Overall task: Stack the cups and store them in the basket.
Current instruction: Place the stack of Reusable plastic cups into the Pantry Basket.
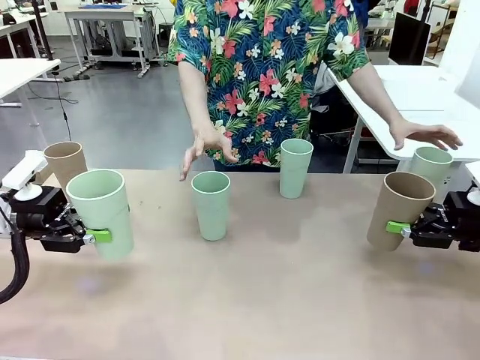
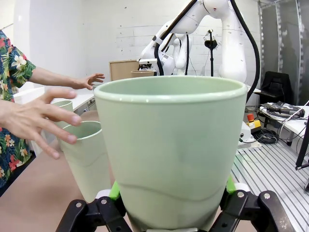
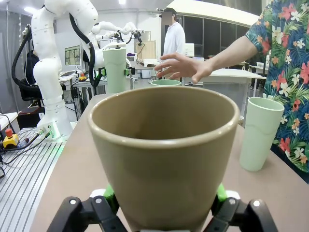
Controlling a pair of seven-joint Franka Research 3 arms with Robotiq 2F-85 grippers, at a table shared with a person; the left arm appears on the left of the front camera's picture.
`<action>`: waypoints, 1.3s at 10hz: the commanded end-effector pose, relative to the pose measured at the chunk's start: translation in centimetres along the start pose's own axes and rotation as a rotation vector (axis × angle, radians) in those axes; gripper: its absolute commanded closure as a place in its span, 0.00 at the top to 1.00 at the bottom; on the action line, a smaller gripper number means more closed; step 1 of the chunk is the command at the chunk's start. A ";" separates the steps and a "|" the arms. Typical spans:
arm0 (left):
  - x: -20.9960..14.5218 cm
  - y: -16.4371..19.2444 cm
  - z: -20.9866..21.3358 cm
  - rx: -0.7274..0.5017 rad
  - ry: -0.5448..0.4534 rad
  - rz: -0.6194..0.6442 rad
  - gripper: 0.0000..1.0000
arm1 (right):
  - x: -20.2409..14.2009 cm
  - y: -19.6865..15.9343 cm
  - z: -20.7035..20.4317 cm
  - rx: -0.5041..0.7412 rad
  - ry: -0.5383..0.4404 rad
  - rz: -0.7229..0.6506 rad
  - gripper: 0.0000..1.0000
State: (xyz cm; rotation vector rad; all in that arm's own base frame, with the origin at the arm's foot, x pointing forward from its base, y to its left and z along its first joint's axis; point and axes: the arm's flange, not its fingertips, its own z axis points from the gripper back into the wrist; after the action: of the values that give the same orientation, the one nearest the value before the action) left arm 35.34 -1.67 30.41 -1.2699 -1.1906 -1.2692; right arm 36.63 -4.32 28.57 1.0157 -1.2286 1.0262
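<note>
Clamping tilted mint cup (image 1: pixel 99 202), left hand (image 1: pixel 101 235); right hand (image 1: pixel 396 226) clamps tan cup (image 1: pixel 399 199).

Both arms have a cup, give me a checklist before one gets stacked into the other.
1. Left hand shut on the held mint cup: ok.
2. Right hand shut on the tan cup: ok.
3. Tan cup empty inside: ok.
4. Path across the middle free: not ok, the person's hand hovers above the standing mint cup.
5. Held cups well apart: ok.

Right tool (image 1: pixel 396 227) cut off at the edge (tan cup (image 1: pixel 397 206) half hides mint cup (image 1: pixel 433 160)).
</note>
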 end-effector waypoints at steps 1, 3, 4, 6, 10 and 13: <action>0.2 0.0 0.0 0.003 0.000 -0.007 0.85 | 0.2 0.0 0.0 0.000 0.001 0.008 0.85; 0.2 0.0 0.0 0.003 0.000 -0.007 0.85 | 0.2 0.0 0.0 0.000 0.001 0.008 0.85; 0.2 0.0 0.0 0.003 0.000 -0.007 0.85 | 0.2 0.0 0.0 0.000 0.001 0.008 0.85; 0.2 0.0 0.0 0.003 0.000 -0.007 0.85 | 0.2 0.0 0.0 0.000 0.001 0.008 0.85; 0.2 0.0 0.0 0.003 0.000 -0.007 0.85 | 0.2 0.0 0.0 0.000 0.001 0.008 0.85; 0.2 0.0 0.0 0.003 0.000 -0.007 0.85 | 0.2 0.0 0.0 0.000 0.001 0.008 0.85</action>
State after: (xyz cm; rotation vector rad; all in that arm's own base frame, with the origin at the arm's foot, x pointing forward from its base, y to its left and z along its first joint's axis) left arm 35.34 -1.67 30.41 -1.2699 -1.1906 -1.2692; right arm 36.63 -4.32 28.57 1.0157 -1.2286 1.0262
